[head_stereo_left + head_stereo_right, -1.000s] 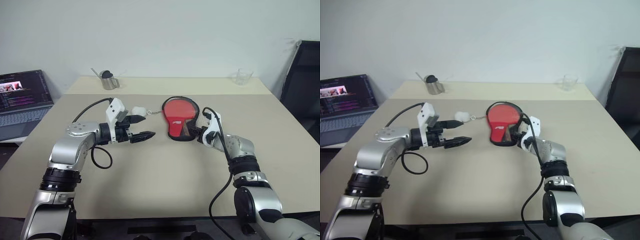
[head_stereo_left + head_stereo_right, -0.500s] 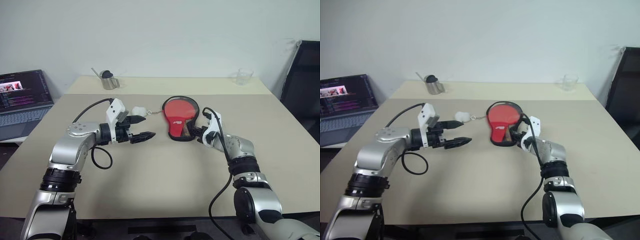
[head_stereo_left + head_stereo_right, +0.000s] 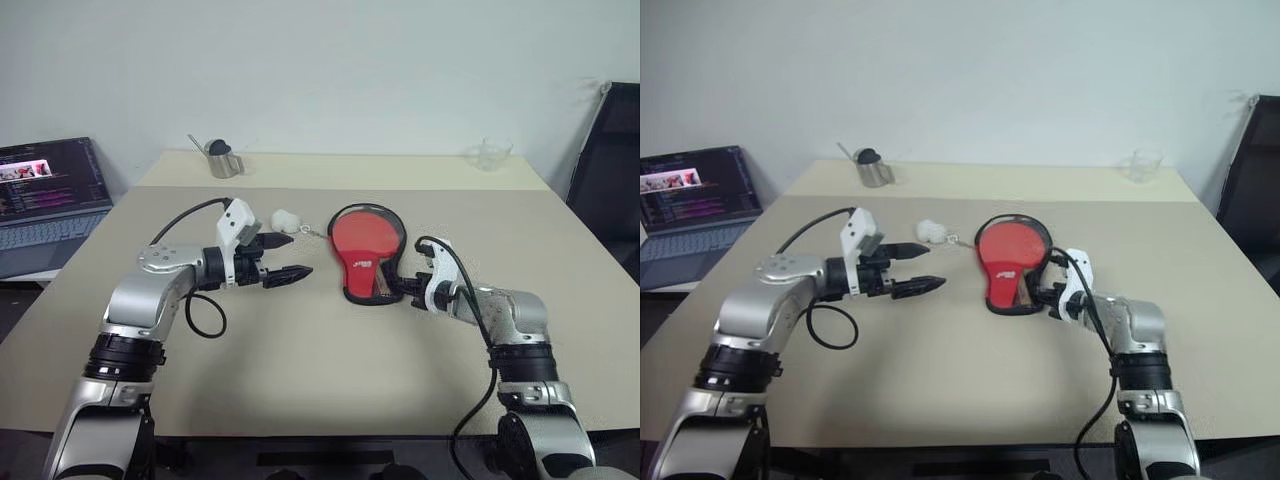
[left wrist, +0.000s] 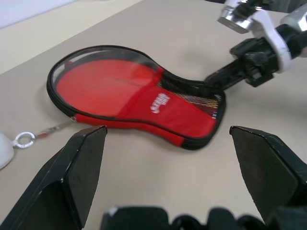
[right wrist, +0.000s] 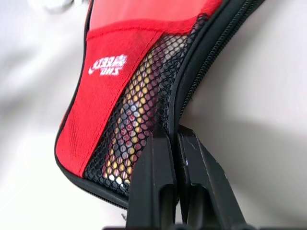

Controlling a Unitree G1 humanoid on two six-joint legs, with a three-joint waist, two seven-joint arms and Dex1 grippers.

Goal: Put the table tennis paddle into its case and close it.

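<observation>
Tabletop [image 3: 330, 380]: right tool [image 3: 392, 290] clamped on case [image 3: 365, 252] edge, left tool [image 3: 285, 256] spread, level.

Red paddle [image 4: 103, 86] inside black case [image 4: 192, 142], flat on table

The case [image 3: 365, 253] lies at tabletop [image 3: 300, 370] centre, the table tennis paddle [image 4: 108, 86] inside it. Left end effector [image 3: 284, 256] at its nine o'clock, apart; right end effector [image 3: 392, 288] at its five o'clock, touching its edge.
</observation>
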